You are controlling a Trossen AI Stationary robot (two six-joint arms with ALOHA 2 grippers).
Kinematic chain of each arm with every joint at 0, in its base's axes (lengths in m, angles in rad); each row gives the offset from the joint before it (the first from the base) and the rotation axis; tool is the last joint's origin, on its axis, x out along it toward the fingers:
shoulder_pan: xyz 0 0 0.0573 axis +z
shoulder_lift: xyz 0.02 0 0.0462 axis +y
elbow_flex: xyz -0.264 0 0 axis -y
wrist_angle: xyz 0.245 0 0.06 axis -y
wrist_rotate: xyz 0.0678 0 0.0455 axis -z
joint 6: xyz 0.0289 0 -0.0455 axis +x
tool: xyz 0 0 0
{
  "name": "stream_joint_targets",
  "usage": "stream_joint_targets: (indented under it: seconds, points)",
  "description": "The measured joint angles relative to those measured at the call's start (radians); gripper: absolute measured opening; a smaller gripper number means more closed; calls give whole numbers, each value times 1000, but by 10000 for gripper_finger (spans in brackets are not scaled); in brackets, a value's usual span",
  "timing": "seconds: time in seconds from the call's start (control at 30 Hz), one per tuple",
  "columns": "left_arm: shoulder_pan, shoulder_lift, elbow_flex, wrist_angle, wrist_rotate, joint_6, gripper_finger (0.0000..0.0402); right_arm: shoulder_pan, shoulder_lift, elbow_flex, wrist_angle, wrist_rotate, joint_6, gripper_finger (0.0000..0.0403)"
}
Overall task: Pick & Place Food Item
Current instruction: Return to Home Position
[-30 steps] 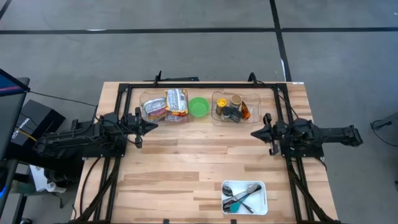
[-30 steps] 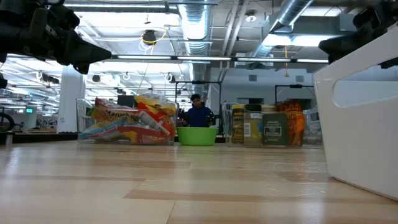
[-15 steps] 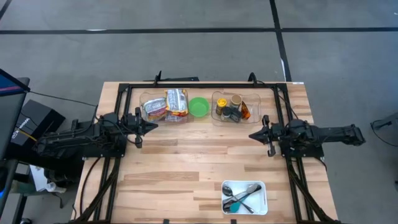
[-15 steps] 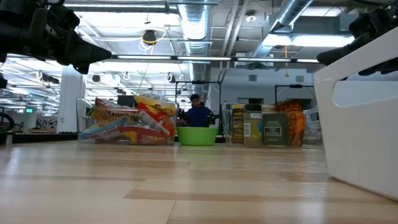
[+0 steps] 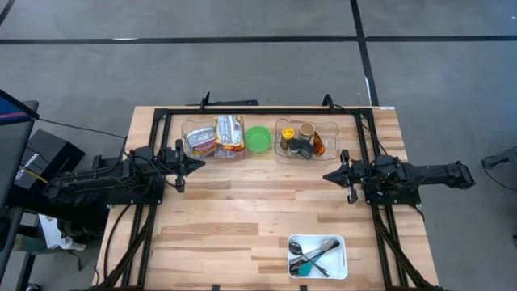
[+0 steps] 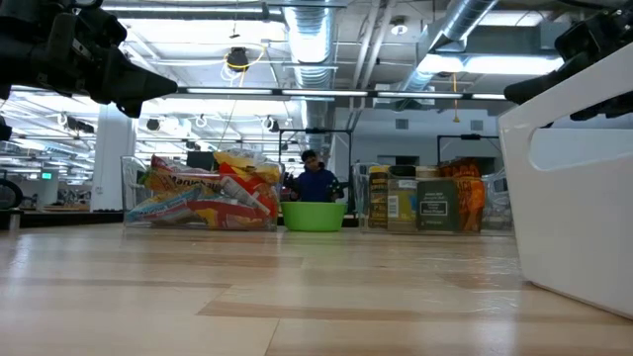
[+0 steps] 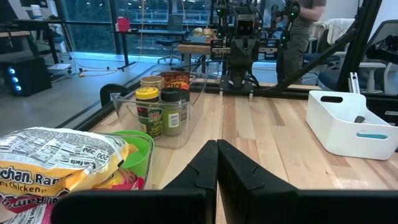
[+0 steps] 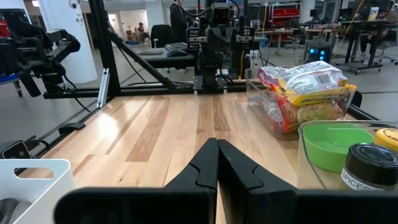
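The left gripper and right gripper hung over the table, facing each other, fingers pressed together on nothing, cutlery in the white bin

The wooden desk spreads between the left hand and the right hand, edged by a black frame. A green bowl sits past both hands, about midway between them. Far behind it, a person in blue shows.
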Motion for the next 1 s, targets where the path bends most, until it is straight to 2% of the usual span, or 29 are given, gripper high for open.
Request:
stream_joint_targets:
  seconds: [1.0]
  points:
    - [0, 0, 0, 0, 0, 29, 1, 0, 0, 0, -2, 0, 0, 0]
